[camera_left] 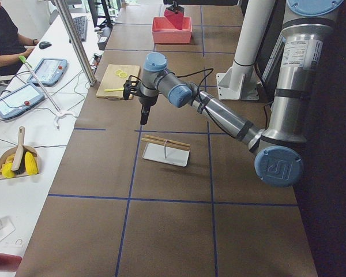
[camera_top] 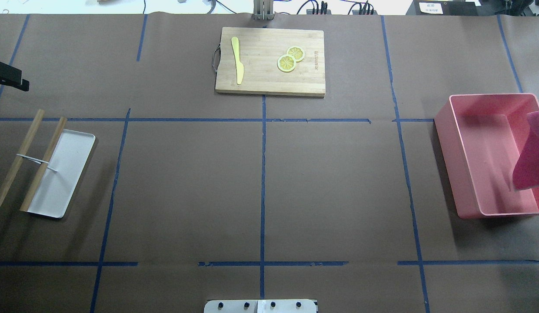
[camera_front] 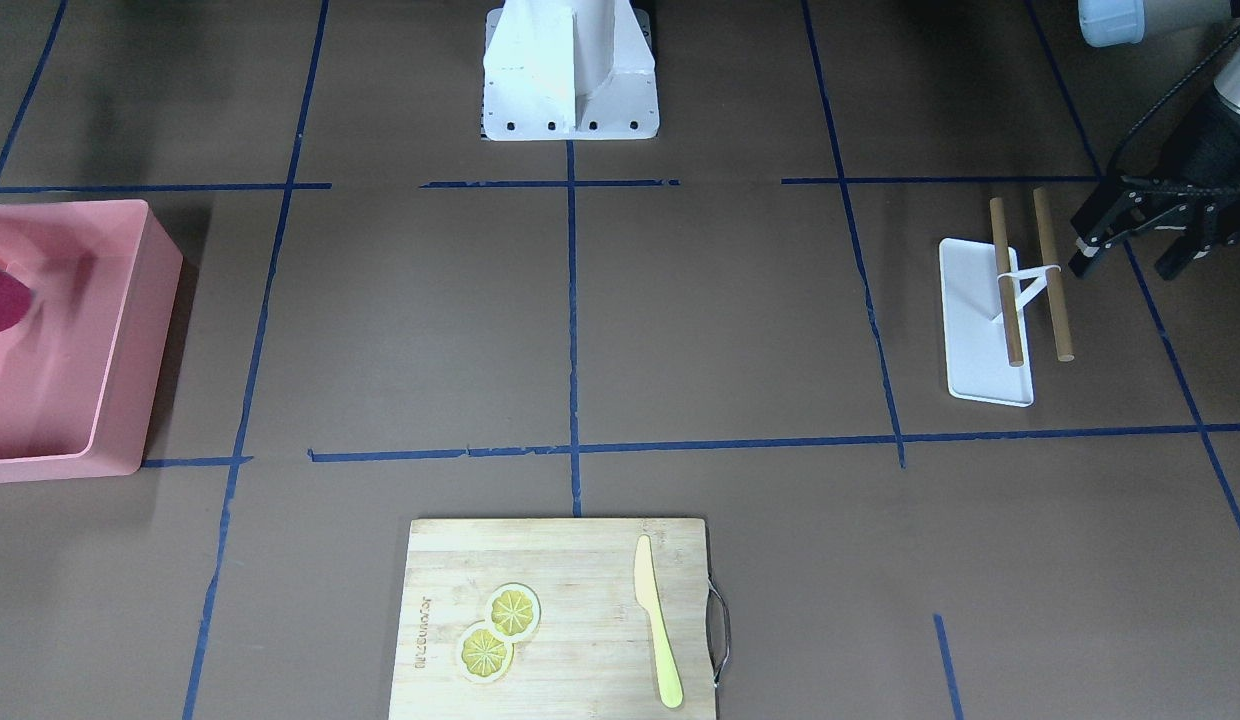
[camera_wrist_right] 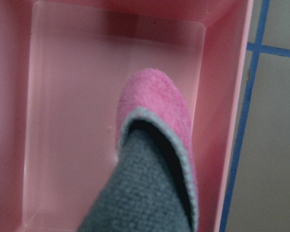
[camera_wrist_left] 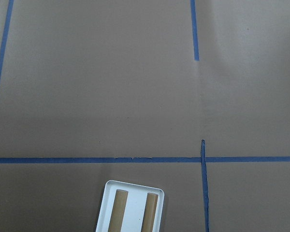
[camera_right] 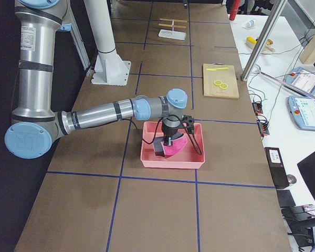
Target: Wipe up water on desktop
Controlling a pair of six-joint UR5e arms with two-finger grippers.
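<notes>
The desktop spread under everything, a dark-brown sheet marked into rectangles by blue tape lines. On the robot's right side stood a pink bin, open at the top. At the far edge from the robot, near the middle, lay a wooden cutting board with a metal handle on one short side. On the robot's left sat a white tray, set at a slant to the tape lines.

A pink cloth with a grey underside hung in the air over the bin, clear of its floor. It dangled below the right gripper, whose fingers were clenched on it.

Two wooden sticks lay side by side, held up above the tray on a white stand. A yellow knife and two lemon slices, touching each other, rested on the board, well apart.

The left gripper hovered near the sticks' ends without touching them, its fingers spread with nothing between.
</notes>
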